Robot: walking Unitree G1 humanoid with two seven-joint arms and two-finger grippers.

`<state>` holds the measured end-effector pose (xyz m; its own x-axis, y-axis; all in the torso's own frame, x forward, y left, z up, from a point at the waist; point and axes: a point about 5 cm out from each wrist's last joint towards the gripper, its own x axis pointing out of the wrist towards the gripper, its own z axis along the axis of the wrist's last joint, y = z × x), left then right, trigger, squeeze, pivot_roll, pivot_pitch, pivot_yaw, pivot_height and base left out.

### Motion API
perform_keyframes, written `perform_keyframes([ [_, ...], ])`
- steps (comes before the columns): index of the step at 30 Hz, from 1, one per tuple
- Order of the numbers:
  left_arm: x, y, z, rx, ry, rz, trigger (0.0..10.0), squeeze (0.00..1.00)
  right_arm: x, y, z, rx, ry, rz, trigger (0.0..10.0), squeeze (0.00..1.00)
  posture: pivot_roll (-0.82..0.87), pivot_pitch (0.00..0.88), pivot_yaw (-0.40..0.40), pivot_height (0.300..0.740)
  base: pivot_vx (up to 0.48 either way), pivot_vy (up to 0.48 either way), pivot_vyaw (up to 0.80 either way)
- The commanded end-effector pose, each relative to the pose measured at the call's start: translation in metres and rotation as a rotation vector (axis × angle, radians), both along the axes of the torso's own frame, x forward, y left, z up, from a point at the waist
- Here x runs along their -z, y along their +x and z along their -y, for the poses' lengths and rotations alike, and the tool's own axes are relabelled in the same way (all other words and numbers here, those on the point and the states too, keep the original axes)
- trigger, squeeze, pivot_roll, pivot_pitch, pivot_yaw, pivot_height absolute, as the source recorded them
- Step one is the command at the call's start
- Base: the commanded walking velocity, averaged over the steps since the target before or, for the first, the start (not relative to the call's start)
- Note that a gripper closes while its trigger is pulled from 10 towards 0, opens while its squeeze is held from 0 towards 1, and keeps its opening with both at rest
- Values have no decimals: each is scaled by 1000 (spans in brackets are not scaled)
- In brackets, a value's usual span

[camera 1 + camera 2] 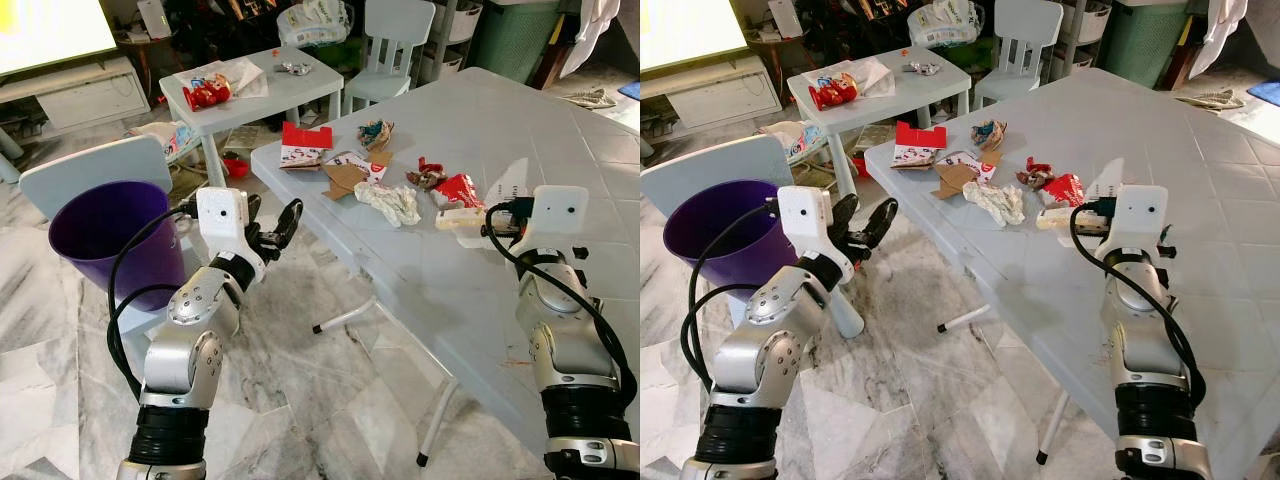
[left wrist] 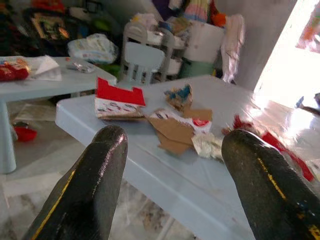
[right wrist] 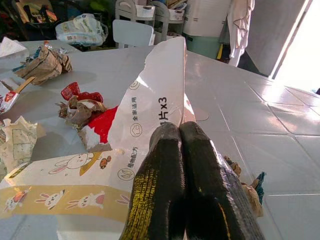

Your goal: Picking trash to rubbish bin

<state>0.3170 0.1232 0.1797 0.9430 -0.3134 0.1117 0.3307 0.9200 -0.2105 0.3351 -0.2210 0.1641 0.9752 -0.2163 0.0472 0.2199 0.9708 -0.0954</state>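
A purple rubbish bin (image 1: 103, 238) stands on a pale chair at my left. Trash lies on the pale blue table (image 1: 560, 130): a red-and-white carton (image 1: 303, 147), brown cardboard (image 1: 344, 178), crumpled white paper (image 1: 392, 203), a red wrapper (image 1: 456, 188) and a crumpled wrapper (image 1: 376, 133). My left gripper (image 1: 275, 232) hangs open between the bin and the table's near corner, holding nothing. My right gripper (image 3: 172, 131) is shut on the upright flap of a white rabbit-printed carton (image 3: 150, 95), which rests on the table beside the red wrapper.
The pale chair's back stands right behind the bin. A small table (image 1: 300, 90) at the back holds a red snack bag (image 1: 207, 93). Beyond are a child's chair (image 1: 392, 40) and a green bin (image 1: 515, 35). The table's folding legs (image 1: 440, 420) stand on the marble floor.
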Motion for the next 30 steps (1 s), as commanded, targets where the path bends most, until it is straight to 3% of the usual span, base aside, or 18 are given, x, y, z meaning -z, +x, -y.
perform_keyframes([
  [1, -2, 4, -5, -37, -25, -3, 10000, 0, -6, 1, 3, 12, 6, 27, 10000, 0, 77, 65, -19, 740, 0, 0, 0],
  [14, -1, 7, -6, -55, -66, -37, 10000, 0, -5, 1, 2, 8, 10, 22, 10000, 0, 75, 71, -22, 740, 0, 0, -222],
  [30, -1, 8, -6, -54, -72, -45, 10000, 0, -5, 1, 3, 9, 12, 21, 10000, 0, 72, 72, -21, 740, 0, 376, 0],
])
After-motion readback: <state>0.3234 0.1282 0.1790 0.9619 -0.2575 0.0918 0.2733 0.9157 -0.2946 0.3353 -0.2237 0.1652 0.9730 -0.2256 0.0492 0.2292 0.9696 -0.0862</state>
